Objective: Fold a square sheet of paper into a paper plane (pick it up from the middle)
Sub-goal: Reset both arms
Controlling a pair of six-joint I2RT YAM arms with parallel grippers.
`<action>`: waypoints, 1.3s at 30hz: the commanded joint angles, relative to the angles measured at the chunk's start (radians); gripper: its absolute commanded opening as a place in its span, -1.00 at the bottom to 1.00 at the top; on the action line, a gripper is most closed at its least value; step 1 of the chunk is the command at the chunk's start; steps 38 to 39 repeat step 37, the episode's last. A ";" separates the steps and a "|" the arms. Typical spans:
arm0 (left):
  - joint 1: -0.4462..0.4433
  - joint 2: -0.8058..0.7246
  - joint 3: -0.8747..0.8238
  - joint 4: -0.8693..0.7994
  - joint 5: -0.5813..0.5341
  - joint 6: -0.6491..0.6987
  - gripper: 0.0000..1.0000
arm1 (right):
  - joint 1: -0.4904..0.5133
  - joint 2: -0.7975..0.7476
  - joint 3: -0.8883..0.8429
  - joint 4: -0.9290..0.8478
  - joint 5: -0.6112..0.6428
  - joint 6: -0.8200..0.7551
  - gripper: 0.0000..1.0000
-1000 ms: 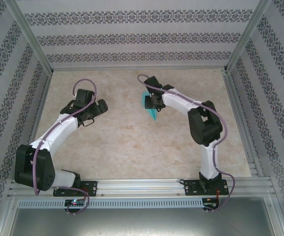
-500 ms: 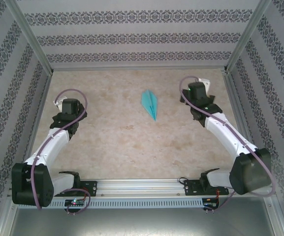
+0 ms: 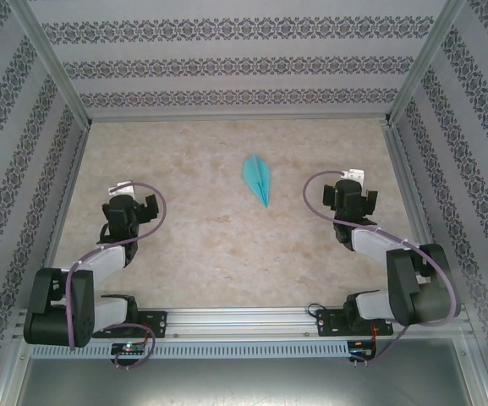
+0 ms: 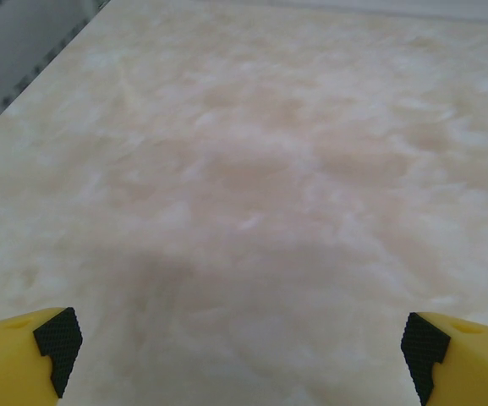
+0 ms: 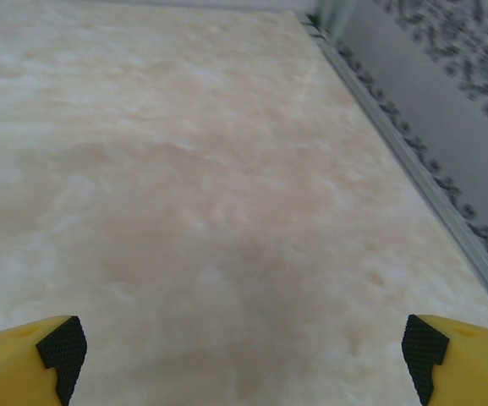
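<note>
Pulling back! Retracts the left gripper [image 3: 142, 207] to the lower left and the right gripper [image 3: 351, 196] to the lower right, well apart from the plane [image 3: 259, 178]. Leaves it alone just above centre, flat on the desk [image 3: 210, 254], nose down-right. Shows fingers [image 4: 57, 334] spread wide on both sides, pinching nothing. Looks like folding done, release made, retreat to rest.

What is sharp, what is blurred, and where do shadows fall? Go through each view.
Top external: even, soft light, no glare; the paper plane is crisp with barely any shadow. Left wrist: the table looks soft and smeared, and a dim shadow patch lies ahead of the left claw. Right wrist: the table is likewise soft, and the patterned wall is blurred beyond the right claw.
</note>
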 commanded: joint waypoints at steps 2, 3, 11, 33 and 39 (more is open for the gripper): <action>0.023 0.089 -0.007 0.259 0.176 0.071 1.00 | -0.036 0.032 -0.033 0.228 -0.200 -0.060 0.95; 0.023 0.116 -0.005 0.279 0.196 0.078 1.00 | -0.042 0.049 -0.048 0.274 -0.227 -0.060 0.96; 0.023 0.278 0.028 0.351 0.197 0.079 1.00 | -0.078 0.132 -0.096 0.433 -0.336 -0.053 0.95; -0.012 0.325 0.079 0.292 0.149 0.109 1.00 | -0.106 0.136 -0.081 0.408 -0.376 -0.033 0.95; -0.013 0.325 0.077 0.296 0.149 0.109 1.00 | -0.106 0.131 -0.096 0.432 -0.409 -0.047 0.95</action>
